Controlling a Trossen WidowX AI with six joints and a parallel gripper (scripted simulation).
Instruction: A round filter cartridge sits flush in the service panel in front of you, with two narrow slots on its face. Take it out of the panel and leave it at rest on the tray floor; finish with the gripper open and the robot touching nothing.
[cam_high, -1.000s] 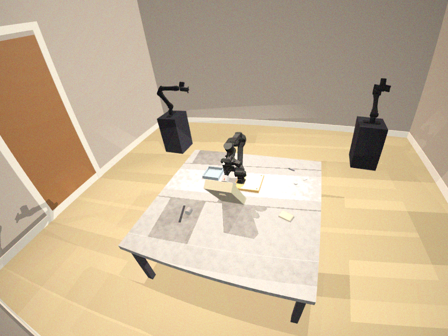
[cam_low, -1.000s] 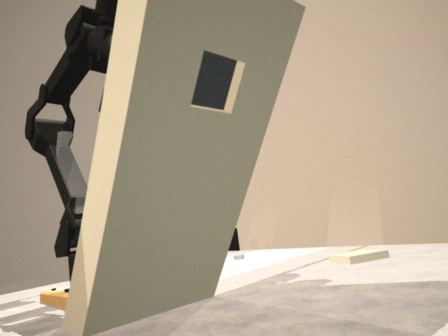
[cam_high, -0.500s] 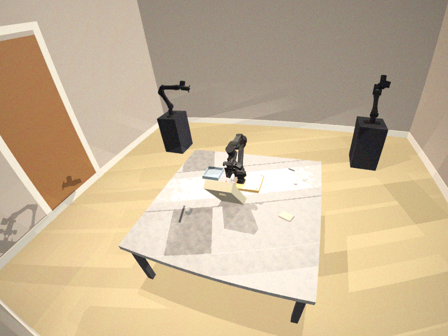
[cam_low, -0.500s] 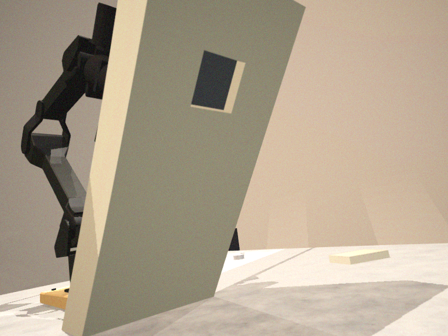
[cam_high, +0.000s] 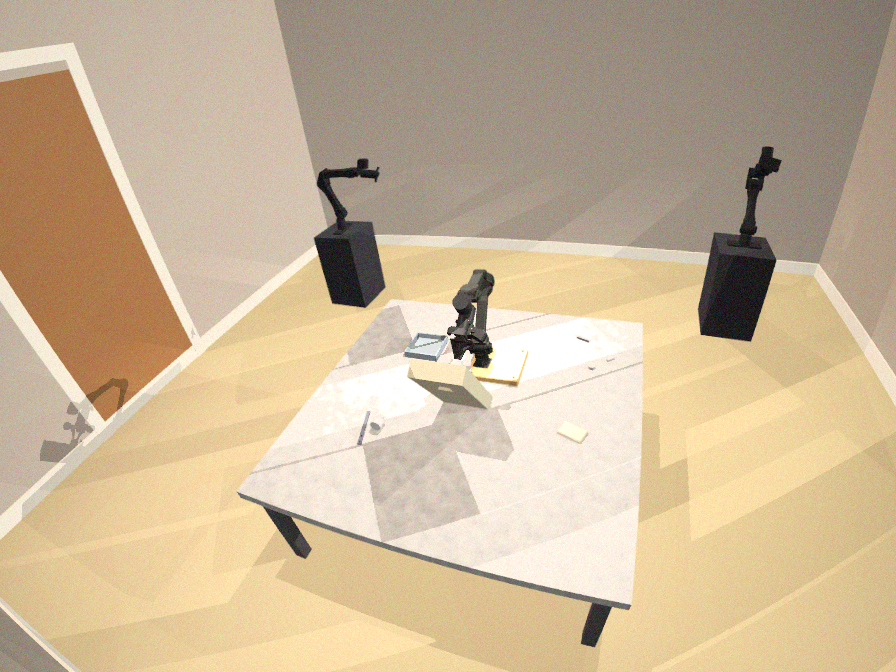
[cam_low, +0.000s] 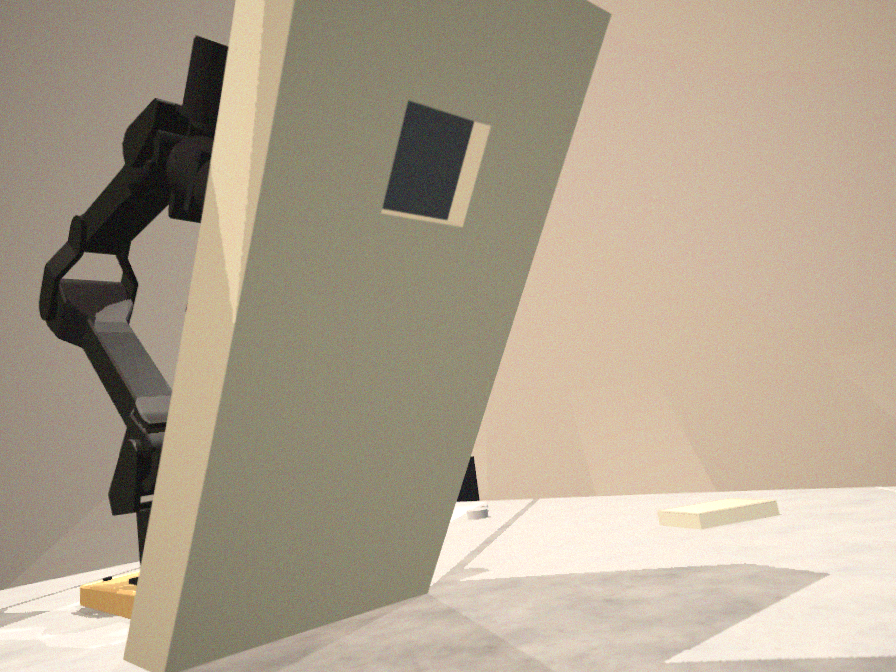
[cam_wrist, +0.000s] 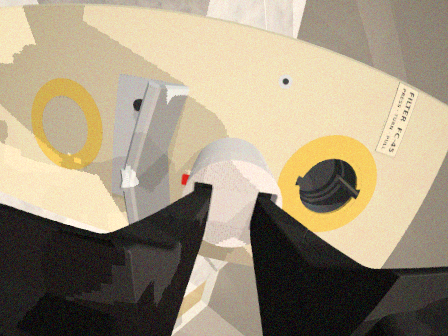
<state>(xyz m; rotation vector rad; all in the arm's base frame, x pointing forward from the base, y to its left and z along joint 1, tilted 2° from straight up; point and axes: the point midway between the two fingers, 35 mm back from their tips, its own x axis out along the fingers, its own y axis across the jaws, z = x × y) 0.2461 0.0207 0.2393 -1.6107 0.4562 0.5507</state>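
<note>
The pale round filter cartridge (cam_wrist: 230, 220) is out of the service panel (cam_wrist: 225, 65) (cam_high: 455, 392) (cam_low: 347, 361). It hangs in front of the panel face, left of the empty dark socket (cam_wrist: 322, 192) with its yellow ring (cam_wrist: 325, 147) in the wrist view. My gripper (cam_wrist: 231, 199) is shut on the cartridge, with one fingertip in each slot of its face. A small red mark (cam_wrist: 185, 179) shows at the cartridge's left side. The blue tray (cam_high: 424, 347) lies left of the arm in the top view. The panel hides the gripper in the exterior view.
A grey raised bracket (cam_wrist: 150, 150) stands on the panel left of the cartridge, with another yellow ring (cam_wrist: 94, 125) beyond it. An orange base plate (cam_high: 512, 361) (cam_low: 108, 600) lies under the arm. A pale block (cam_high: 572, 432) (cam_low: 712, 513), a dark rod (cam_high: 363, 428) and a small roll (cam_high: 377, 425) lie farther off.
</note>
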